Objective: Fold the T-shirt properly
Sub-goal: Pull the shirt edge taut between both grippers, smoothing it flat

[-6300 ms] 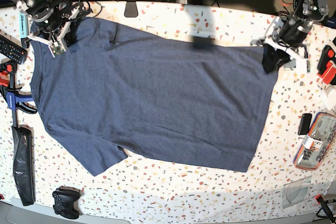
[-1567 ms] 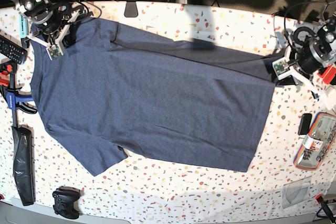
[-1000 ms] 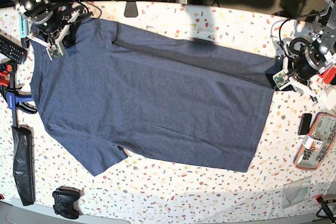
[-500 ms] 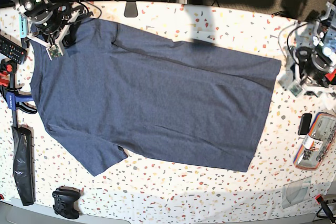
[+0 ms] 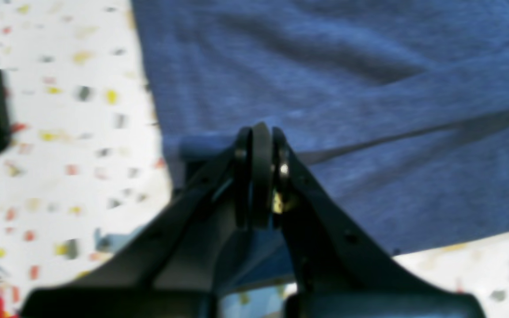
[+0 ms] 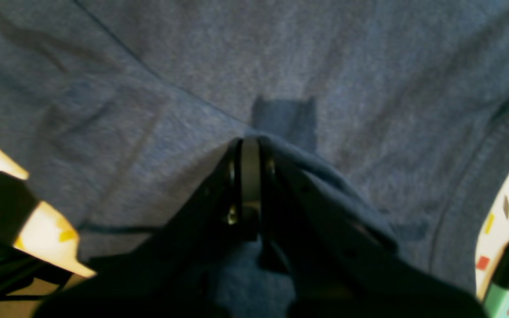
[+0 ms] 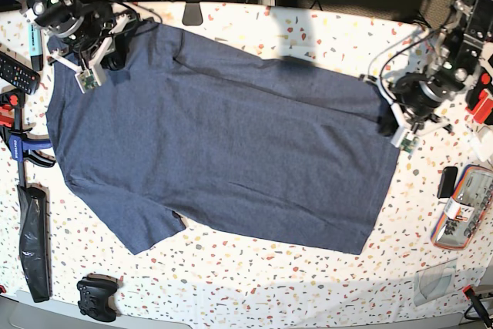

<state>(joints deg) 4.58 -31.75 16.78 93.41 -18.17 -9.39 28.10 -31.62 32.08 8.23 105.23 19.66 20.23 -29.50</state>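
Currently the T-shirt (image 7: 223, 136) lies spread flat and plain side up on the speckled table (image 7: 308, 28), its long axis running across the base view from the collar end at that view's left to the hem at its right. The right gripper (image 7: 86, 63) sits at the collar-and-shoulder corner with its jaws pressed together; the right wrist view shows blue cloth bunched around the fingers (image 6: 248, 176), so it is pinching the fabric there. The left gripper (image 7: 394, 117) is at the opposite end, on the hem in from the far corner, jaws likewise pressed together, and the left wrist view shows the hem edge folded up at the fingertips (image 5: 259, 150), so it seems to grip the hem there, though blur makes the hold less certain. Both grips are in from the shirt's far long edge, on a crease, with most of the body of the garment lying toward the camera side of them and a strip of cloth beyond them. My judgement: a lengthwise fold would carry that edge toward the near edge
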